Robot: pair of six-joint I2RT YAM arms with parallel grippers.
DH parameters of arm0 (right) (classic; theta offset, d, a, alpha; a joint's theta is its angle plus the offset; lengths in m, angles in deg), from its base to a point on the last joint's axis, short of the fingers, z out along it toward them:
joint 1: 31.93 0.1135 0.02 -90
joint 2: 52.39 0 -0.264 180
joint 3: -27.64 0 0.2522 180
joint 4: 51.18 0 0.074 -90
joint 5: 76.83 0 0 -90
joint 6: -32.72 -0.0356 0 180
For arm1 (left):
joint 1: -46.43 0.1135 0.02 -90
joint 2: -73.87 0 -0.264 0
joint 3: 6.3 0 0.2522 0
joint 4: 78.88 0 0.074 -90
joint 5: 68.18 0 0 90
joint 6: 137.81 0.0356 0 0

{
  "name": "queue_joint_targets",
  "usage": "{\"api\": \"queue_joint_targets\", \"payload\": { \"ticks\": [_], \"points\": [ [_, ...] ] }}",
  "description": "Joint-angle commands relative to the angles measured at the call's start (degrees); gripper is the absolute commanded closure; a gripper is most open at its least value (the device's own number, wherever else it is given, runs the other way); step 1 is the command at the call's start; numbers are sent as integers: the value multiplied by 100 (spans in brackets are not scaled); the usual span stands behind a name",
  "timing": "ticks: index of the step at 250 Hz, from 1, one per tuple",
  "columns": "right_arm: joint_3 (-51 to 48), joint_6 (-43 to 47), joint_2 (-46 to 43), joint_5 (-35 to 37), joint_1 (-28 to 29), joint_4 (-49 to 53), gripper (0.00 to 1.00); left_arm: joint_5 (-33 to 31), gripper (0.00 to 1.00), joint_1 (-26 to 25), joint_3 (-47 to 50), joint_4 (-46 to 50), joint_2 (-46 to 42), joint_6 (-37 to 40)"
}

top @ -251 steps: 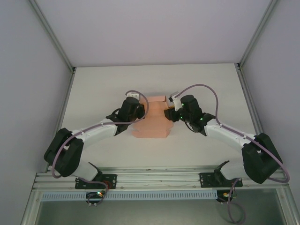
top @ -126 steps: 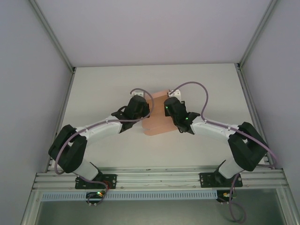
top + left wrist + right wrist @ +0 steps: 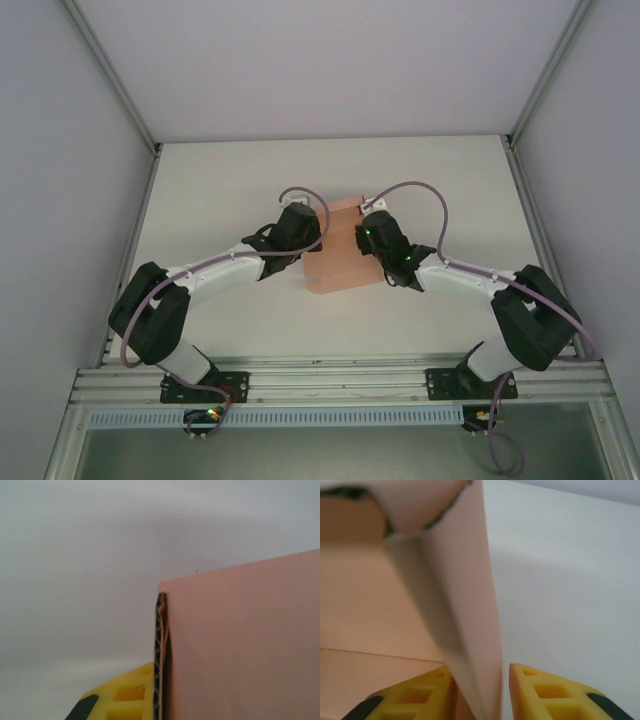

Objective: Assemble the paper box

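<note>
**Paper box, partly raised.** The paper box (image 3: 338, 250) sits mid-table (image 3: 210, 190) between the arms, a shell of matte salmon-pink card whose cut edge shows a fluted core. It is judged light, stiff across each panel, hinged at its creases and easily dented, so it is best held on an upright wall near a fold. The left claw (image 3: 308, 238) is pinched shut on the left wall, while the right claw (image 3: 481, 682) stands partly open astride the right wall, its yellow fingers (image 3: 540, 687) unclamped.
</note>
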Motion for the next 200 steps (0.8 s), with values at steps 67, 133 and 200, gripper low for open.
{"api": "queue_joint_targets", "payload": {
  "ticks": [67, 133, 200],
  "points": [
    [-221, 394, -870, -892, -233, -182, 70, 135, 100, -44, 18, -16, -89, 56],
    [50, 618, -473, -1465, -412, 30, 67, 189, 100, -93, -21, 27, -130, 107],
    [389, 607, -21, -933, -457, 156, 89, 169, 100, -117, -67, 88, -145, 100]
  ]
}}
